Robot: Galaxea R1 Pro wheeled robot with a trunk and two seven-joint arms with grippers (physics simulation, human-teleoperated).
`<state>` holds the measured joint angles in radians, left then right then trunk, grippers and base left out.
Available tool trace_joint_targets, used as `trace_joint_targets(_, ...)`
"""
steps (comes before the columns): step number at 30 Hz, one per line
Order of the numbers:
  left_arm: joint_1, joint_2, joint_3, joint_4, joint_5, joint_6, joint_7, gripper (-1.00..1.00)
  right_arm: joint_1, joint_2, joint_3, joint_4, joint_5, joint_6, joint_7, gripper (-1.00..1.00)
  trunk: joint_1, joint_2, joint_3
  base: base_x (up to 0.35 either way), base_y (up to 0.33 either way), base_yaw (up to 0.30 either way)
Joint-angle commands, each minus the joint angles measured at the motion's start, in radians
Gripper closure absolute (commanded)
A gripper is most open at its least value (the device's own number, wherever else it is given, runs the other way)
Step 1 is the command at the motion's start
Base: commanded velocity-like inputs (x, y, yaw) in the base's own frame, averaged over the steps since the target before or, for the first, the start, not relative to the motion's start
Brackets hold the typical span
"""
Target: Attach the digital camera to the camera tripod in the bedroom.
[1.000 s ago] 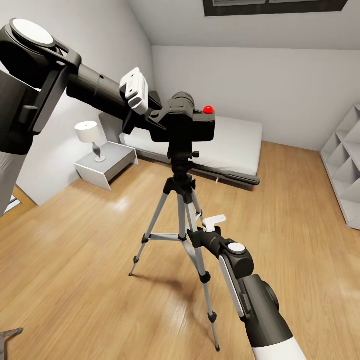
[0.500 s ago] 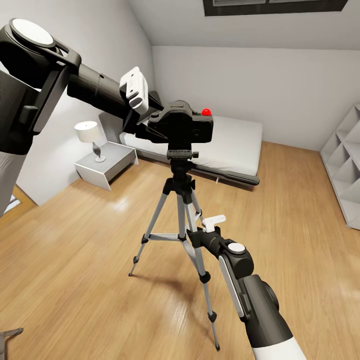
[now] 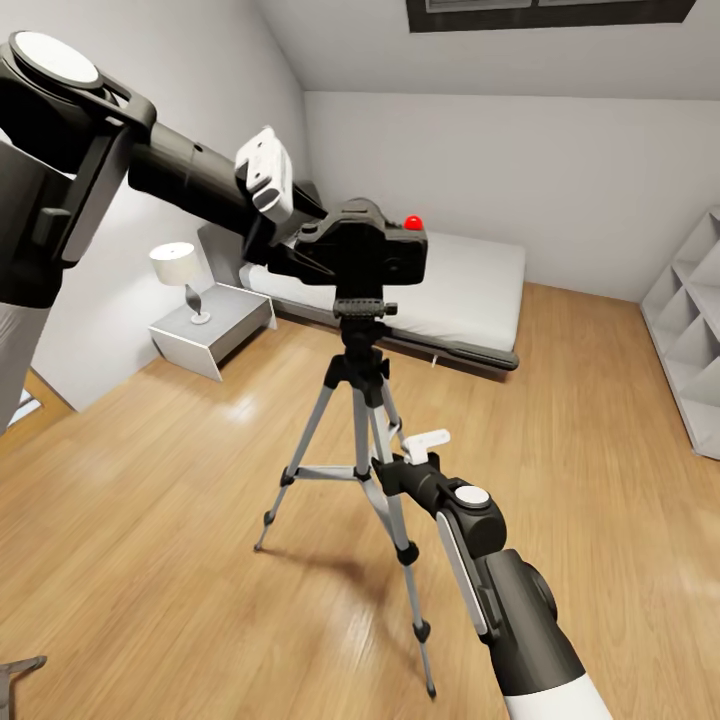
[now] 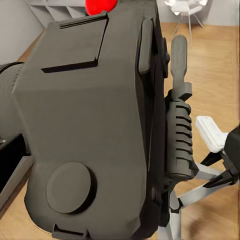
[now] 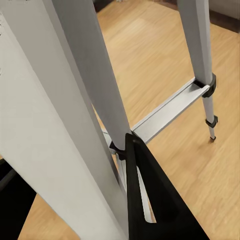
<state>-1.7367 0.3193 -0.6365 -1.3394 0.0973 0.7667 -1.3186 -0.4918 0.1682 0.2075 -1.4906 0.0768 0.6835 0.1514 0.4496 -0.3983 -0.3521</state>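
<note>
The black digital camera [image 3: 368, 252], red button on top, sits on the head plate of the camera tripod [image 3: 362, 312] in the middle of the bedroom. My left gripper [image 3: 300, 246] reaches in from the upper left and is shut on the camera's left side. The camera body [image 4: 90, 125] looms close in the left wrist view, with silver tripod legs [image 4: 200, 192] beyond it. Lower down, my right gripper [image 3: 392, 468] is shut on a silver tripod leg [image 5: 85, 100]. A black finger [image 5: 145, 200] presses against that leg.
The low bed [image 3: 470, 280] lies behind the tripod. A nightstand [image 3: 212, 332] with a lamp [image 3: 180, 268] stands at the left wall, and white shelving [image 3: 695, 340] at the right. A skylight [image 3: 540, 12] is overhead. Open wood floor [image 3: 150, 520] surrounds the tripod.
The camera shifted slightly left and turned over the head plate within the first half second. My left arm has edged up a little since. The right arm has held still.
</note>
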Motion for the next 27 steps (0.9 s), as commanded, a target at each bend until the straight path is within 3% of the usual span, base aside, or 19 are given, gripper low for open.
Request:
trace_joint_targets(1, -0.001, 0.001, 0.002, -0.001, 0.03, 0.021, -0.006, -1.0, -0.001, 0.001, -0.01, 0.0, 0.04, 0.011, 0.007, 1.0, 0.001, -0.002, -0.002, 0.0, 0.0, 0.0)
trace_joint_targets(10, -0.001, 0.006, 0.101, 0.002, 0.116, 0.022, 0.002, -1.0, -0.001, 0.001, -0.01, 0.0, 0.04, 0.011, 0.007, 1.0, 0.001, -0.002, -0.002, 0.0, 0.0, 0.0)
trace_joint_targets(27, -0.001, 0.017, 0.122, 0.002, 0.134, 0.022, 0.004, -1.0, -0.001, 0.001, -0.01, 0.001, 0.04, 0.011, 0.007, 1.0, 0.001, -0.002, -0.002, 0.0, 0.0, 0.0)
